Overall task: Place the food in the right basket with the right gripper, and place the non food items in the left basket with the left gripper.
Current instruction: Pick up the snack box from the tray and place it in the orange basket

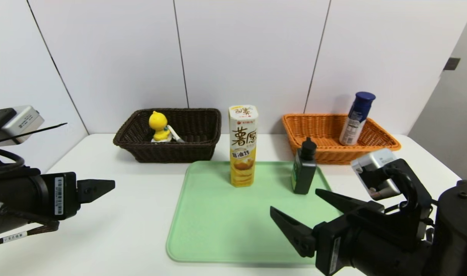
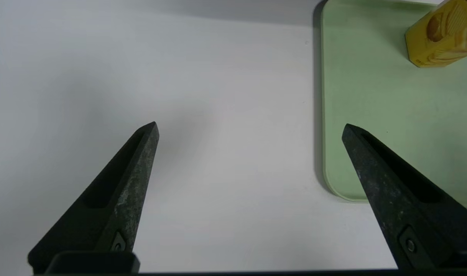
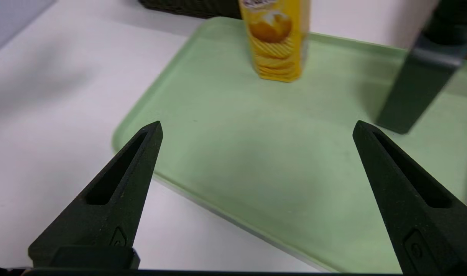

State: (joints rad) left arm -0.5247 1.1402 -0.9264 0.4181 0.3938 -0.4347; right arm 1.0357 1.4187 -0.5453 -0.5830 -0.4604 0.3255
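Observation:
A tall yellow chips box (image 1: 243,145) stands upright on the green tray (image 1: 226,230), and a dark green bottle (image 1: 303,168) stands to its right. At the back left, the dark brown basket (image 1: 172,152) holds a yellow duck toy (image 1: 159,126). At the back right, the orange basket (image 1: 341,155) holds a white bottle with a blue cap (image 1: 357,119). My left gripper (image 2: 250,125) hangs open and empty over bare table left of the tray. My right gripper (image 3: 257,122) is open and empty over the tray's near right corner, facing the chips box (image 3: 277,42) and the dark bottle (image 3: 417,84).
The white table (image 1: 114,230) runs back to a white panelled wall behind the baskets. The tray's left edge (image 2: 323,115) lies beside my left gripper's inner finger.

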